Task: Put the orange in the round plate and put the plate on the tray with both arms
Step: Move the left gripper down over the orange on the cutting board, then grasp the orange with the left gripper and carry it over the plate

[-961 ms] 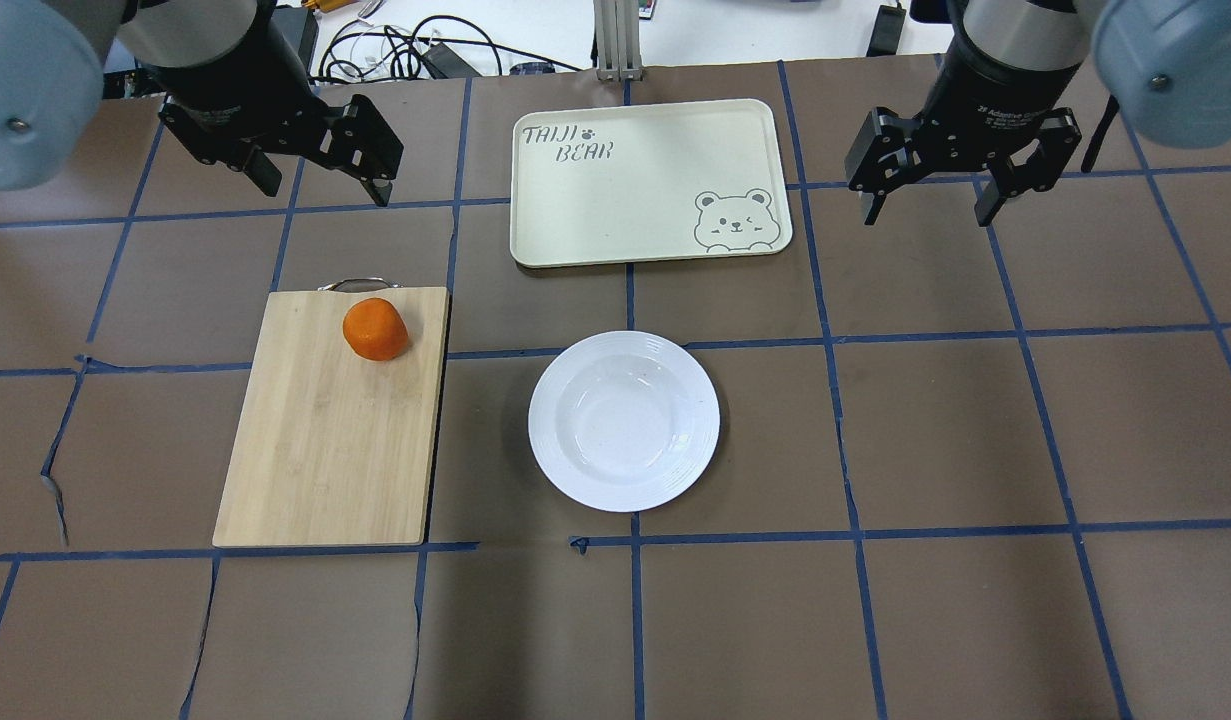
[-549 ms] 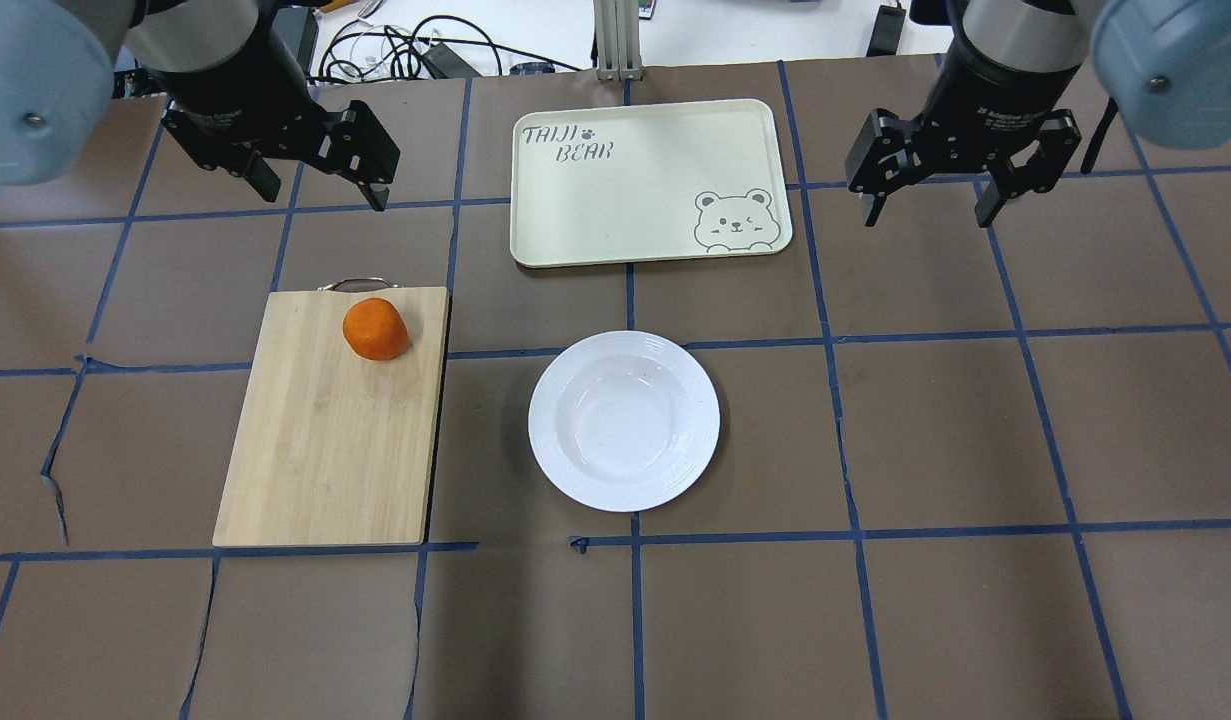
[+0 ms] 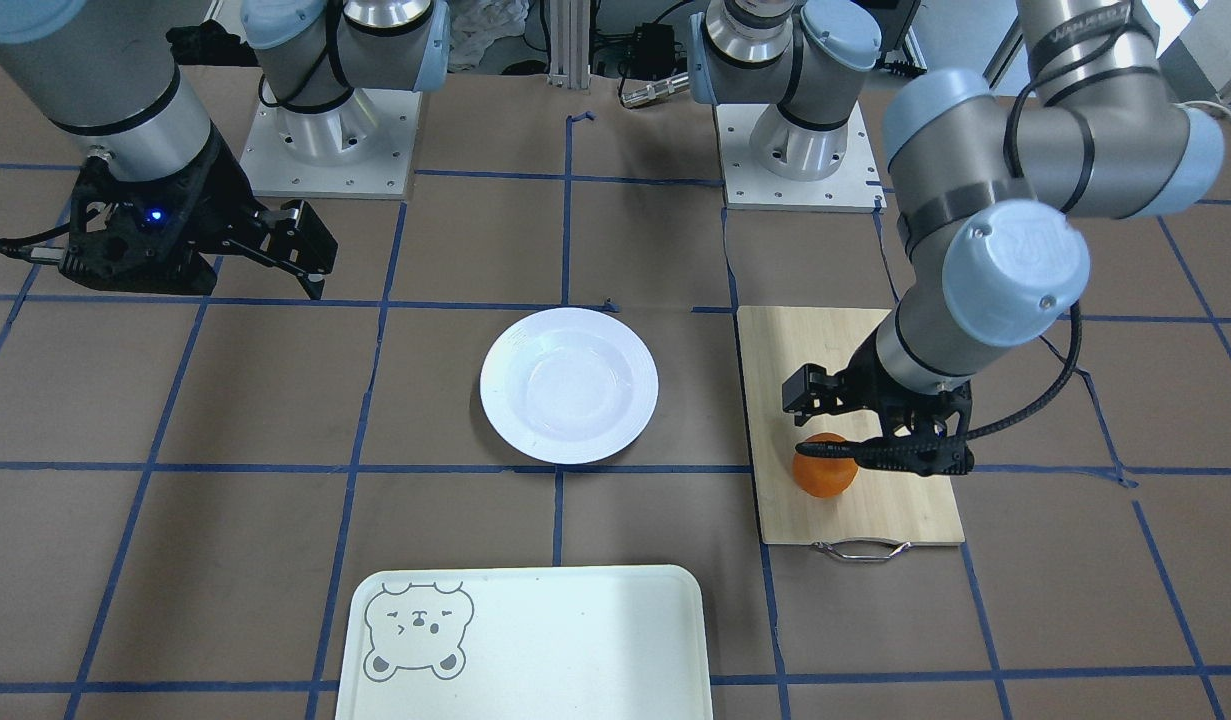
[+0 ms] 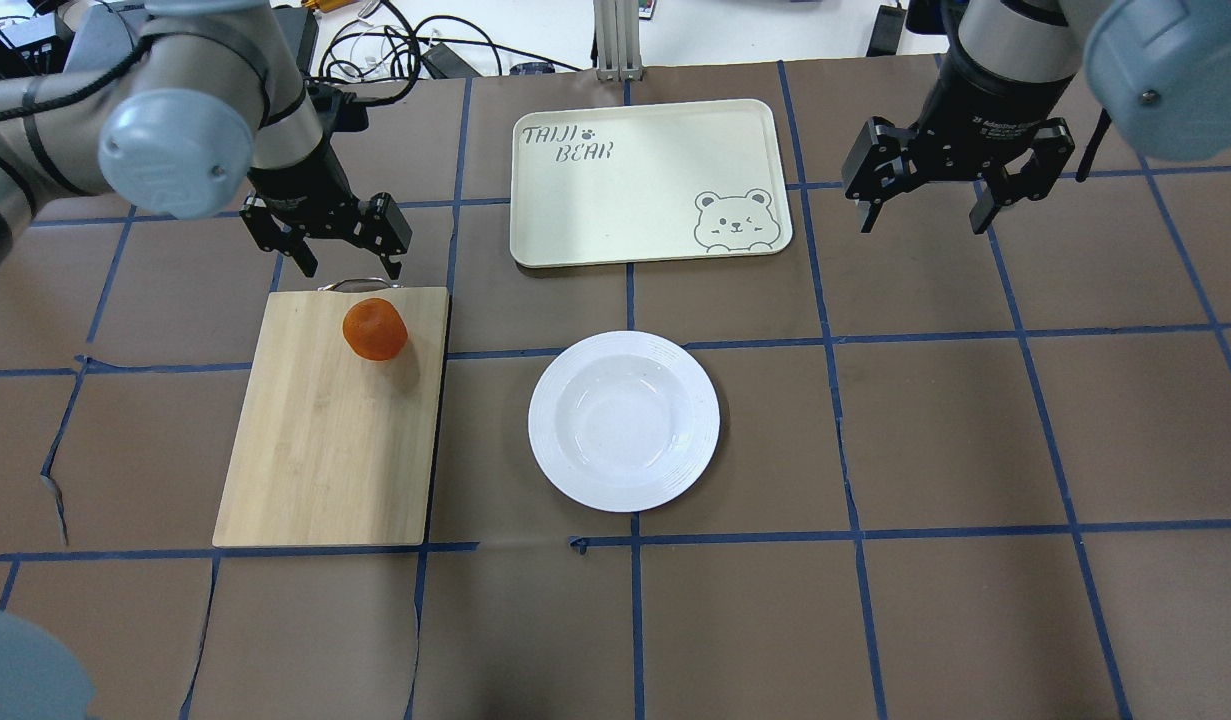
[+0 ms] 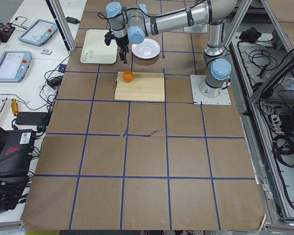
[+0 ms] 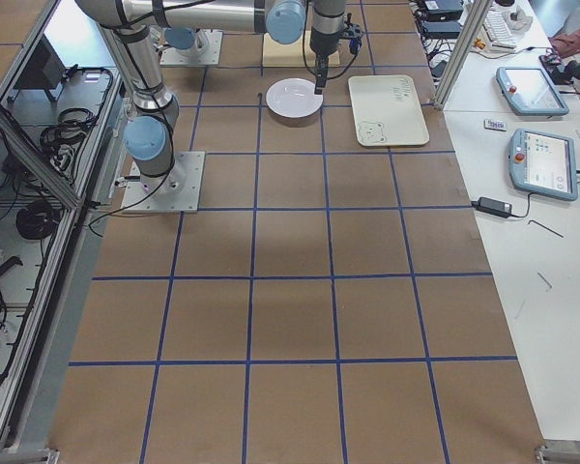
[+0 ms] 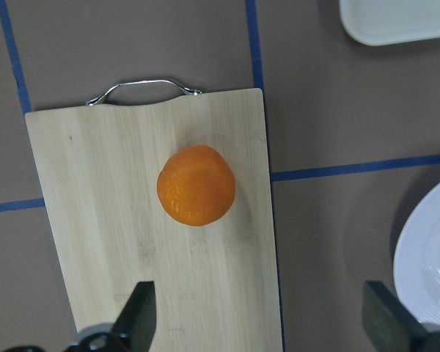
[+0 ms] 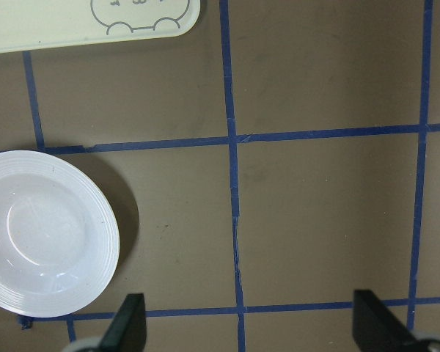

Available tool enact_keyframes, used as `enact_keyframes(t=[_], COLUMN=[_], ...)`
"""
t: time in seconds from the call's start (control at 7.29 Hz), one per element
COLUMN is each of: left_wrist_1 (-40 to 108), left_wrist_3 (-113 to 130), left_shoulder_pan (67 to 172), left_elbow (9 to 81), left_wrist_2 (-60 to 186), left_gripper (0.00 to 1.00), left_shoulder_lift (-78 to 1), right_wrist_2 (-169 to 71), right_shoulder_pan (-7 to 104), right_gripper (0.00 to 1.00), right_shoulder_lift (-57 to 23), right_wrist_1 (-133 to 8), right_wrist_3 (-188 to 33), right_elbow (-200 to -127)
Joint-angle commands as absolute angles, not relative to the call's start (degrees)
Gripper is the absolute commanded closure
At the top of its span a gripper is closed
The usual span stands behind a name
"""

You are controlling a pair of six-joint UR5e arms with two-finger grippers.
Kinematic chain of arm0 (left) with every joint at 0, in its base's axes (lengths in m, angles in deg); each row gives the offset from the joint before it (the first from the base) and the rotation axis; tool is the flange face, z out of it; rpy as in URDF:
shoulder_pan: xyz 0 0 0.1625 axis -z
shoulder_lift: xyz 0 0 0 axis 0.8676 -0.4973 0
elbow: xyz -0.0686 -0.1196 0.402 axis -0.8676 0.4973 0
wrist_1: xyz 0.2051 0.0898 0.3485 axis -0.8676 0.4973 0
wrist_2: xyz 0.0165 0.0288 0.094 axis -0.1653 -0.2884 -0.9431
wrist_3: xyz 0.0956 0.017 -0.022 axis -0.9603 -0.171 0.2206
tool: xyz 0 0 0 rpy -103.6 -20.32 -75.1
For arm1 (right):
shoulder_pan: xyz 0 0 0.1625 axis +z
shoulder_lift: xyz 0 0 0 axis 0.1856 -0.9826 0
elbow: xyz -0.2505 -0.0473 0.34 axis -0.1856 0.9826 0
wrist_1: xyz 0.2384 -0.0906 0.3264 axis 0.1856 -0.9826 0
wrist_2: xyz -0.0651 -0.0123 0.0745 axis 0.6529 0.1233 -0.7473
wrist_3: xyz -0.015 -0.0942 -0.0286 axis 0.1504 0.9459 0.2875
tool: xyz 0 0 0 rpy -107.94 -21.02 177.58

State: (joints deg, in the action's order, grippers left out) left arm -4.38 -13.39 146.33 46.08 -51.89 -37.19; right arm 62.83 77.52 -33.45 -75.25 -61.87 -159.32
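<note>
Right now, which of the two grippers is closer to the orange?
The left gripper: it hangs open right by the orange. The right gripper hovers far off, beyond the tray.

One orange (image 4: 375,329), one plate (image 4: 553,421), one tray (image 4: 625,195), one cutting board (image 4: 325,450).

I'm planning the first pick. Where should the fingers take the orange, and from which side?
Grip the orange across its widest middle, coming straight down from above. It is round and sits alone on the flat cutting board, so its sides are free; the open left gripper is nearest.
</note>
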Motion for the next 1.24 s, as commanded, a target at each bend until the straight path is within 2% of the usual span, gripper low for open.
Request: enact_keyframes(t=[0.0,0.27,0.55,0.69,1.1], left_wrist_1=[-12.22,-12.14,-11.36,-11.35,-4.34], left_wrist_3=[-13.46,-13.55,-13.55,-13.47,-11.63], left_shoulder_pan=[145.78,145.70,145.78,145.78,151.02], left_elbow=[50.69,50.87,50.79,50.53,49.56], left_wrist_2=[-52.90,-55.89,-55.37,-55.37,-46.60], left_gripper=[0.00,0.00,0.47,0.75,0.77], left_shoulder_lift=[-41.93,-44.76,-45.47,-45.47,-40.22], right_wrist_2=[63.47,63.39,63.57,63.57,63.57], right_shoulder_pan=[77.46,77.46,77.46,77.46,77.37], right_gripper=[0.00,0.00,0.00,0.00,0.00], right_shoulder_lift=[-33.43,-33.43,-33.52,-33.52,-33.43], right_wrist_1=[-75.39,-75.56,-75.56,-75.57,-75.57], right_wrist_3=[-61.76,-62.19,-62.20,-62.20,-62.20], right_elbow=[-159.73,-159.47,-159.29,-159.29,-159.38])
